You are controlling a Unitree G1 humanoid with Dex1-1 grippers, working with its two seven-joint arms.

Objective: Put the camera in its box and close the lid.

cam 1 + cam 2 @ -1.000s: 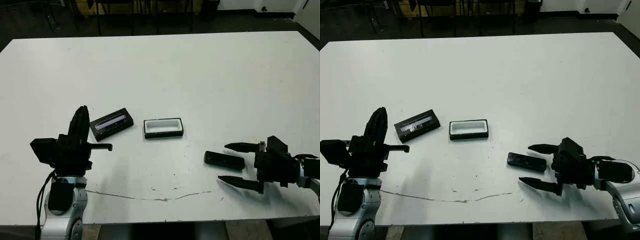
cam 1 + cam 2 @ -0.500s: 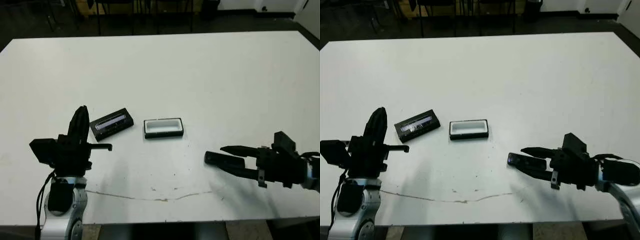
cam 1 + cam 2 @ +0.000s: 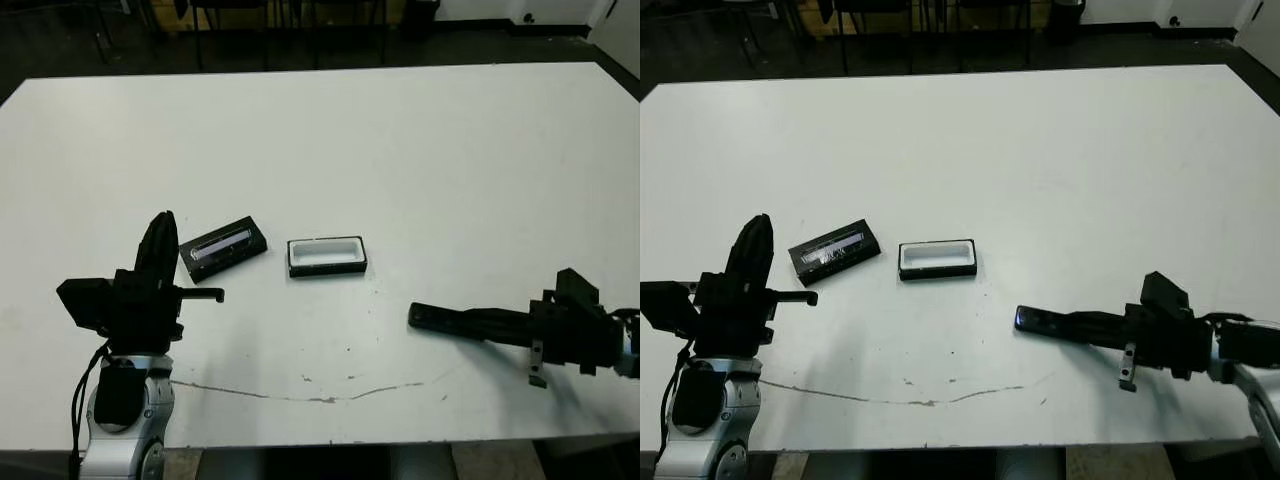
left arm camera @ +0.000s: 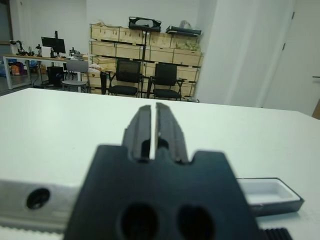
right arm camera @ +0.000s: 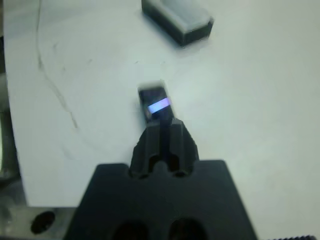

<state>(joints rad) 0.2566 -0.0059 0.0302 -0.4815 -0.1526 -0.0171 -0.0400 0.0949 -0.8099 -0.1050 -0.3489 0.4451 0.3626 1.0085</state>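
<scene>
The camera [image 3: 432,318], a slim black bar, is at table level on the near right, and my right gripper [image 3: 468,322] is shut empty just over its right end. In the right wrist view the camera [image 5: 154,103] sticks out past the closed fingers [image 5: 163,134], a light strip showing on it. It is not lifted. The box [image 3: 327,256] stands open near the middle, its white lining showing. The lid [image 3: 222,248] lies flat to its left. Just left of the lid my left gripper [image 3: 160,238] points upward, shut and holding nothing.
A thin dark crack line [image 3: 310,396] runs across the white table [image 3: 400,150] near its front edge. Dark floor and chair legs lie beyond the far edge. The left wrist view shows chairs [image 4: 145,80] and wooden crates beyond the table, and the box [image 4: 272,194].
The right gripper's fingers, spread on either side of the camera a second ago, have turned and shut on nothing, just over its right end. The left arm, box and lid have not moved.
</scene>
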